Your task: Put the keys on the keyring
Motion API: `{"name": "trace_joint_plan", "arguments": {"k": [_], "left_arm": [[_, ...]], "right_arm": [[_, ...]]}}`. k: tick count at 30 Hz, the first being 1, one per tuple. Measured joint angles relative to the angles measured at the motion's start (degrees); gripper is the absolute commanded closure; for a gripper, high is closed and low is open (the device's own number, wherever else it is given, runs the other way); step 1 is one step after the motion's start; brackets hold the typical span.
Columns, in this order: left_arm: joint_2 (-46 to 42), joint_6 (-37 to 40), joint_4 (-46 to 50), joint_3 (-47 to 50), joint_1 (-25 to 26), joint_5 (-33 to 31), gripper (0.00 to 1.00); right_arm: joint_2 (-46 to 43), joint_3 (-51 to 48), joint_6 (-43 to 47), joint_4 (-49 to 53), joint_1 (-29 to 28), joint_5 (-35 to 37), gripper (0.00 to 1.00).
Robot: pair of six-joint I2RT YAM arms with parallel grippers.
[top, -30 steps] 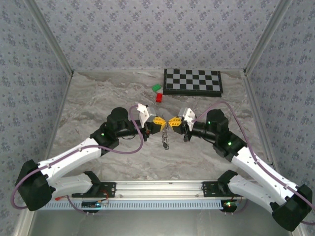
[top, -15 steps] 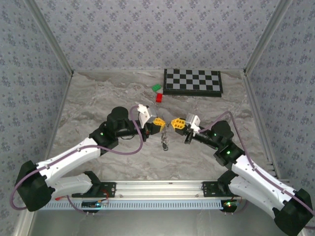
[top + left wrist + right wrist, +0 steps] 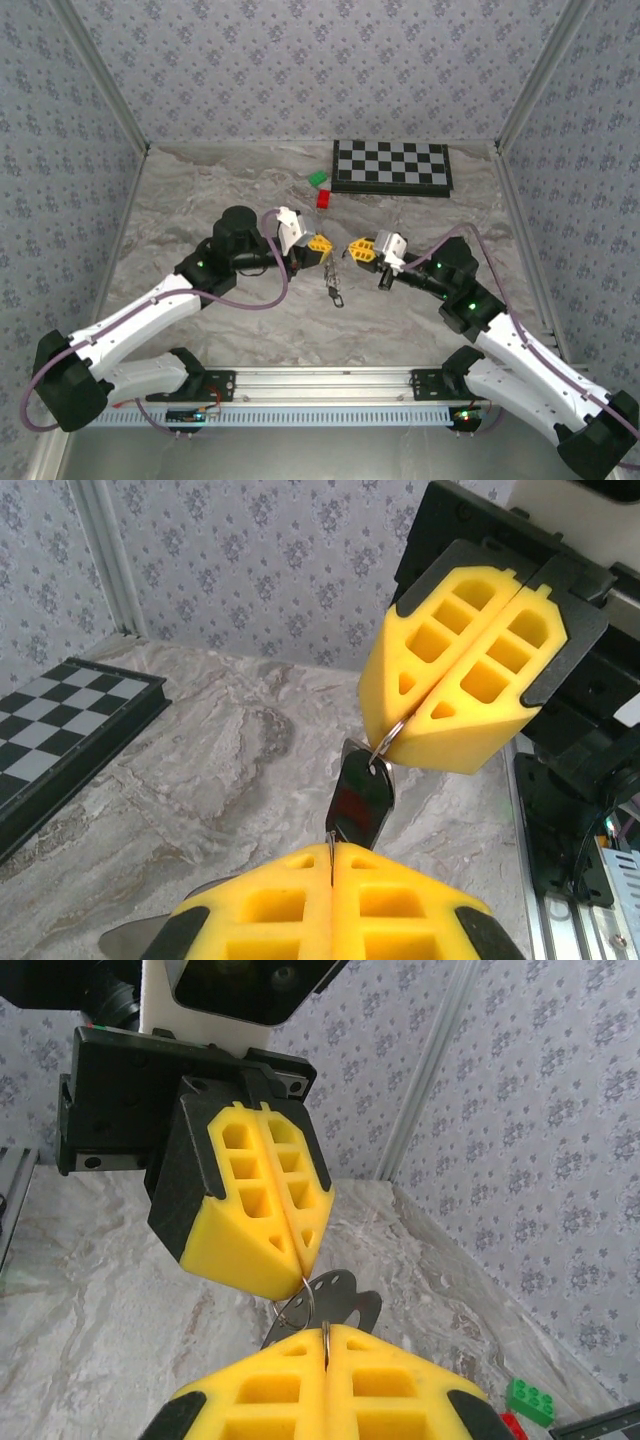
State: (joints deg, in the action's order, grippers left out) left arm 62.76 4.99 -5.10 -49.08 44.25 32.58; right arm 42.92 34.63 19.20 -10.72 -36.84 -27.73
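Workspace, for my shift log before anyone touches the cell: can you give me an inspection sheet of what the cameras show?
Surface: marbled grey table, no spills seen.
Job's things: keyring held up by the left gripper; keys hang from it in a bunch.
Clutter: chessboard, green block and red block near the far edge, apart from the keys.
Grippers: left gripper and right gripper face each other, fingers shut, the left apparently pinching the keyring, the right a separate small ring with a dark key or tag.
Cables: purple cables loop along both arms, away from the keys.
Surroundings: patterned walls; metal rail at the near edge.
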Motion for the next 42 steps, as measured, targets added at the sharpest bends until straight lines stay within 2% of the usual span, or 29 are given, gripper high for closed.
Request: {"name": "trace_joint_plan", "arguments": {"k": [11,42], "left_arm": [[-0.11,0.13,0.2,0.52,0.0,0.81,1.0],[-0.09,0.11,0.2,0.52,0.0,1.73,1.0]], "right_arm": [[3.02,2.34,2.56,4.98,-0.9,-0.83,1.0],[4.39,3.08,3.15,4.5,-2.16,0.07,1.0]]}}
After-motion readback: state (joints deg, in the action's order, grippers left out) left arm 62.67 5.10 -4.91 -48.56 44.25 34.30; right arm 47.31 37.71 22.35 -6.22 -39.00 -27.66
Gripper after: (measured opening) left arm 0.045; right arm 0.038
